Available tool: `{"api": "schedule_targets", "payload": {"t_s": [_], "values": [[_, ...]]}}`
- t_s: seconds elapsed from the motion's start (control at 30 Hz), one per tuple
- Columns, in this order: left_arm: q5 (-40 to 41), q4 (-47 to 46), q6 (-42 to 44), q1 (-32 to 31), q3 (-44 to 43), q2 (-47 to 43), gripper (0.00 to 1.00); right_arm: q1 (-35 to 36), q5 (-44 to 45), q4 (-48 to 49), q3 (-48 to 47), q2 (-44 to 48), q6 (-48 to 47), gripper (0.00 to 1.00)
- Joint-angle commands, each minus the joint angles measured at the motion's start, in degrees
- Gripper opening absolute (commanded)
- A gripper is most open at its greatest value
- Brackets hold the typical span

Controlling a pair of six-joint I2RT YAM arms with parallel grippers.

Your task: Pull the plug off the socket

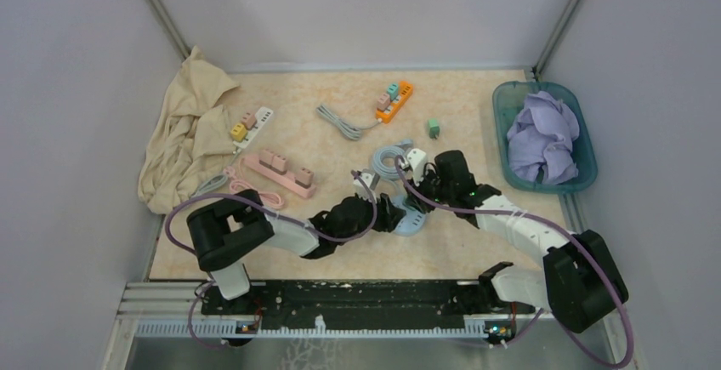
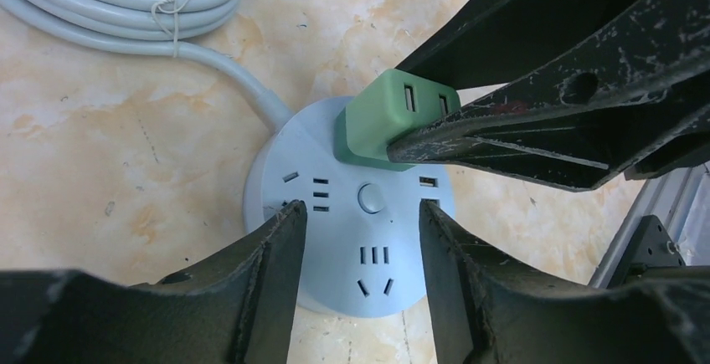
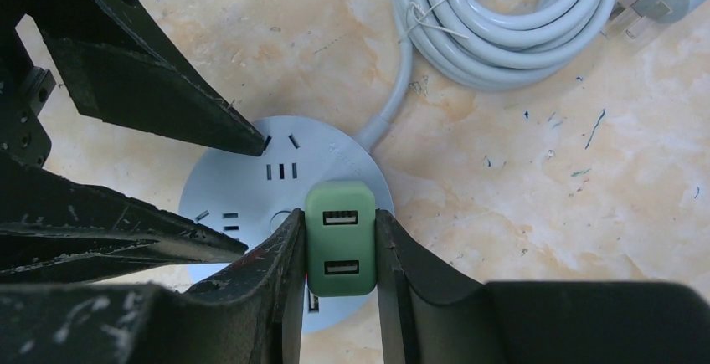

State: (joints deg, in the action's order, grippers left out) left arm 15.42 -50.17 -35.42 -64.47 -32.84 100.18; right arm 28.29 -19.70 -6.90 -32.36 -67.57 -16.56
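A round light-blue socket (image 1: 417, 224) lies on the table in front of both arms, and its face shows in the left wrist view (image 2: 368, 247) and the right wrist view (image 3: 243, 180). A green two-port USB plug (image 3: 340, 238) sits in it, also seen in the left wrist view (image 2: 377, 125). My right gripper (image 3: 339, 217) is shut on the plug's two sides. My left gripper (image 2: 362, 213) is open, its fingers (image 2: 276, 247) resting over the socket's face on either side of the round button. In the top view the plug is hidden by the grippers.
The socket's grey cable coil (image 3: 502, 21) lies just behind it. Farther back are a pink power strip (image 1: 276, 170), a white strip (image 1: 252, 123), an orange strip (image 1: 395, 100) and a loose green plug (image 1: 434, 128). A beige cloth (image 1: 187, 132) lies left; a teal basket (image 1: 502, 132) stands right.
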Motion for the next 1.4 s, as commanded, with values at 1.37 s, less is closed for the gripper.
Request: {"api": "schedule_targets", "payload": {"t_s": [1.37], "values": [[6.6,35.9,-10.3,-2.6,-7.3,-0.2,0.46,6.9,1.1,6.1,-2.1,-1.2,8.2,0.00]]}}
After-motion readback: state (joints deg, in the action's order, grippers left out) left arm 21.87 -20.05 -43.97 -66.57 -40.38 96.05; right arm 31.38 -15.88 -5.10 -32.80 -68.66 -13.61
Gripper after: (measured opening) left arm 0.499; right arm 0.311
